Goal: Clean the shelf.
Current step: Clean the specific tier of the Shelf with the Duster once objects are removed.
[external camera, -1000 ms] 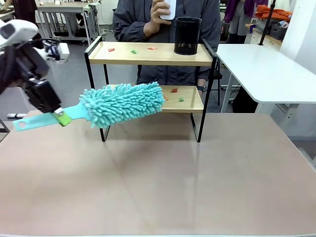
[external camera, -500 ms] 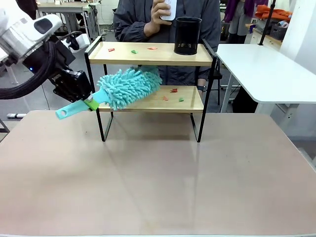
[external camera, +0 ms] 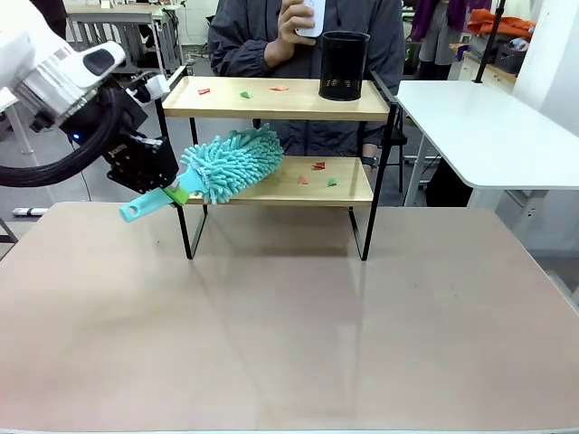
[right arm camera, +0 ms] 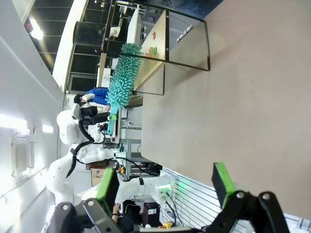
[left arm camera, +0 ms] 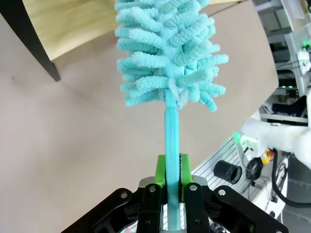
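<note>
Shelf (external camera: 226,105) of two pale wooden boards in a thin black frame stands at the far edge of the tan bench (external camera: 289,325). A person (external camera: 262,41) is right behind it, cut off by the picture's top. My left tool (external camera: 177,193) pinches the flat handle of a fluffy turquoise duster (external camera: 233,163) — in the left wrist view the green pads press on it from both sides. The duster's head reaches in between the two boards from the shelf's left end and hides the left part of the lower board. I cannot tell whether its strands touch the wood. Small red and green scraps (external camera: 318,172) lie on the lower board's right half, and others on the top board, where a black mesh cup (external camera: 344,65) also stands. My right tool (right arm camera: 165,183) is spread wide with nothing between its pads, over bare bench — its view lies sideways, with shelf and duster small and far off.
</note>
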